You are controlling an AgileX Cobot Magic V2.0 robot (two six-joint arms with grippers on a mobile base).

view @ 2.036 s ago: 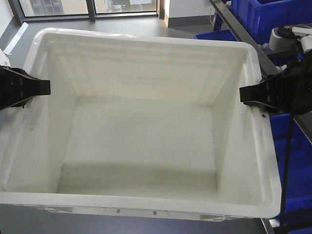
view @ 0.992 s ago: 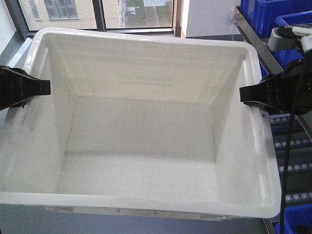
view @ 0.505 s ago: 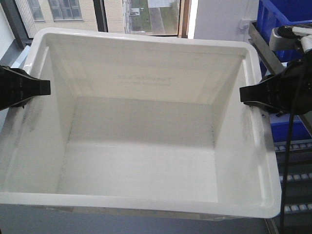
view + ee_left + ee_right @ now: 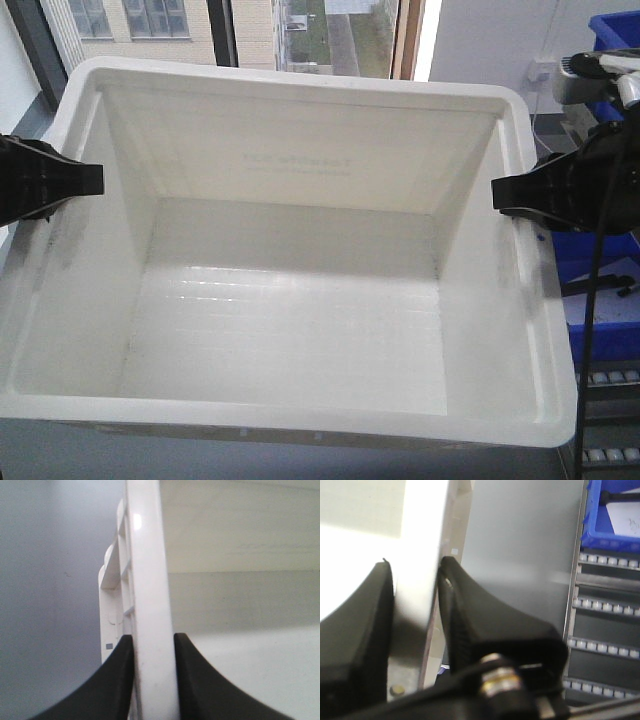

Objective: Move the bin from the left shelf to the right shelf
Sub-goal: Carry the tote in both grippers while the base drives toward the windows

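Front-facing: bin (image 4: 290, 150), floor bare, rims gripped by left tool (image 4: 98, 180) and right tool (image 4: 497, 196).

Behind the far rim of the white rectangular plastic bin (image 4: 290, 170), the grey floor seen earlier has been replaced by tall window panes (image 4: 330, 35) with a building outside, and a white wall (image 4: 490, 40) has been brought into view at upper right. The dark blue plastic totes (image 4: 610, 320) are now seen at the right edge, and white roller wheels of the grey metal rack (image 4: 608, 455) are now shown at lower right.
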